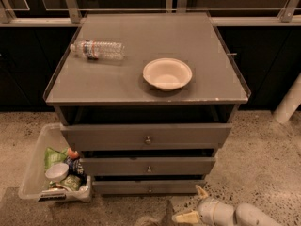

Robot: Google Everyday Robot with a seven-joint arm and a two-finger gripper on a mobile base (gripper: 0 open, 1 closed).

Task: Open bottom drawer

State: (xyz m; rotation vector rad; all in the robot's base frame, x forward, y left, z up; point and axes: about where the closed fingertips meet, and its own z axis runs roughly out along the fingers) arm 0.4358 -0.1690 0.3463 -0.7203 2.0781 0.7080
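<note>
- You have the gripper [193, 204] low at floor level, forward of the tabletop's front edge and toward its front-right corner.
- Its two pale fingers [202, 192] stand apart with nothing between them. One tip points up toward the cabinet and the other points left.
- The bottom drawer [122, 187] is the lowest and narrowest of three grey fronts under the front edge, with a small round knob [150, 189] at its centre.
- The gripper is near that drawer's right end but not touching it, and it is well right of the knob.
- The middle drawer [148, 166] and top drawer [147, 136] sit above, each wider than the one below, with dark gaps between the fronts.
- The tabletop [94, 86] is grey and carries two items.
- The water bottle [97, 50] lies on its side near the back-left corner.
- The bowl [167, 73] stands upright and empty, right of centre, nearer the front edge than the back.
- The two items are well apart.
- A clear plastic bin [35, 168] rests on the speckled floor [263, 154], below the front-left corner and just beside the drawers. It holds mixed packets and a cup — contents not identifiable further.
</note>
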